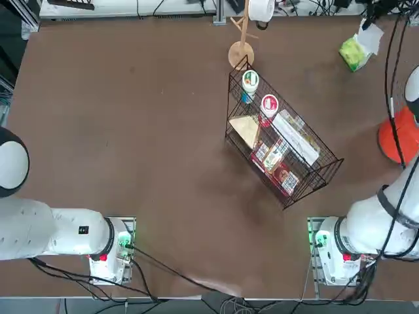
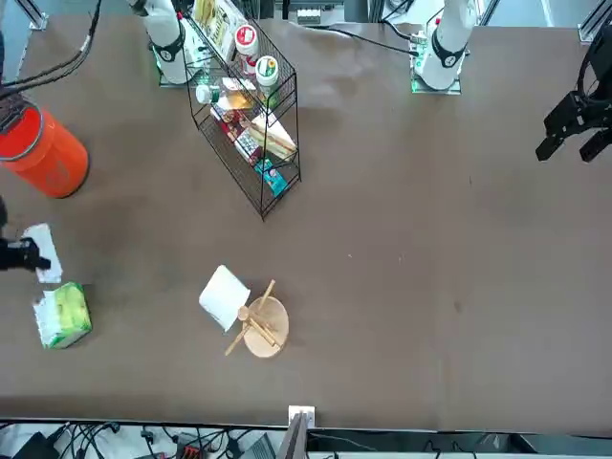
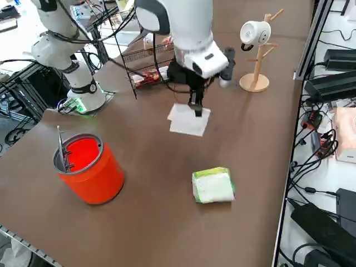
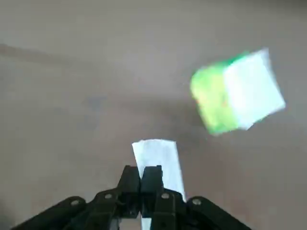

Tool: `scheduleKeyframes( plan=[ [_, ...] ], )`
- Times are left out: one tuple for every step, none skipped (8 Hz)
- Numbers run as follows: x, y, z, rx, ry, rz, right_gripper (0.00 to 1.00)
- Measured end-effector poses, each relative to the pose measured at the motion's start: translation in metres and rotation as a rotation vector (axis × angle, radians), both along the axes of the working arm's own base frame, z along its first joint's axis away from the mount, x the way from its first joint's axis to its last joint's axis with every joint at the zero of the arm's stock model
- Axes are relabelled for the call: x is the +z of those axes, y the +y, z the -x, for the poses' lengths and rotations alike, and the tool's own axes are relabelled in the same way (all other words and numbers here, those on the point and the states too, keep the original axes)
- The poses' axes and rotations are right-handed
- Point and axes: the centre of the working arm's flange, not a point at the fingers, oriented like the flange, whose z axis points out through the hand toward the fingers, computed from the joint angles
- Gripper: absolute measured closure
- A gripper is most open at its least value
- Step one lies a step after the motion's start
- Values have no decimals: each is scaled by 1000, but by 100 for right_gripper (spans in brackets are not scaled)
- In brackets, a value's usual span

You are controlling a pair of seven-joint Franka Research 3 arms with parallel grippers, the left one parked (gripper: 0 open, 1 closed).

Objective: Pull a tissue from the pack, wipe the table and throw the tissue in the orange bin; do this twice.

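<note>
Pinched between the pressed-together fingers of the right gripper (image 4: 140,179), a tissue (image 4: 158,158) hangs mid-frame; the pack (image 4: 235,93) sits upper right. Thin grip: the tissue could slip free while wiping.

Top view overhead; front view faces robot across table (image 1: 131,131); side view raised at right edge; wrist view close, sharing green pack (image 4: 235,91) with side

The right arm reaches out over the counter (image 3: 150,167), wrist bent downward, its claw (image 3: 197,109) pinched on a white tissue (image 3: 188,121).
</note>
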Motion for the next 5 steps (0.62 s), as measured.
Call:
scheduleKeyframes(
  plan=[
    [-8,29,19,-73,55,-8,98],
    [-18,60,40,-142,111,-7,98],
    [-31,85,62,-184,151,-3,99],
    [-50,106,86,-224,170,4,99],
    [-77,129,112,-274,169,17,99]
  ],
)
